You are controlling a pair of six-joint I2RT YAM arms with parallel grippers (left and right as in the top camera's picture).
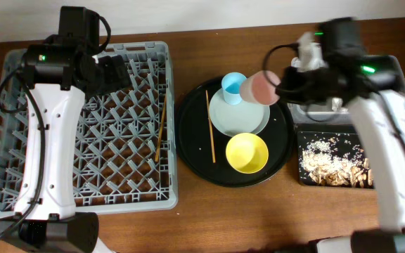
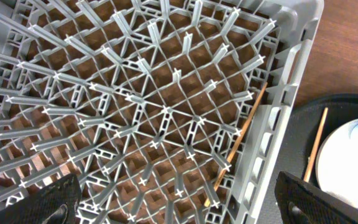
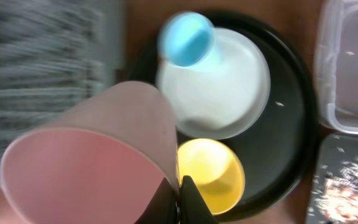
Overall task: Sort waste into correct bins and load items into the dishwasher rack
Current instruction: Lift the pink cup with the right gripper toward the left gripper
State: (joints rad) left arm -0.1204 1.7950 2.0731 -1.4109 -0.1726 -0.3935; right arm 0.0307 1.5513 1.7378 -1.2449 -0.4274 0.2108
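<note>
My right gripper (image 3: 180,202) is shut on the rim of the pink cup (image 1: 260,87), holding it tilted in the air above the round black tray (image 1: 188,140); the cup fills the lower left of the right wrist view (image 3: 86,155). On that tray sit the light blue cup (image 1: 233,86), the pale grey plate (image 1: 223,116), the yellow bowl (image 1: 247,152) and one chopstick (image 1: 210,126). A second chopstick (image 1: 159,138) leans inside the grey dishwasher rack (image 1: 20,190). My left gripper (image 2: 179,202) is open and empty over the rack's right part. The shallow black tray (image 1: 304,176) holds beige scraps (image 1: 332,167).
The clear tub (image 3: 347,68) lies behind the shallow black tray at the right, mostly hidden under my right arm in the overhead view. The rack's right wall (image 2: 278,118) stands between the rack floor and the round tray.
</note>
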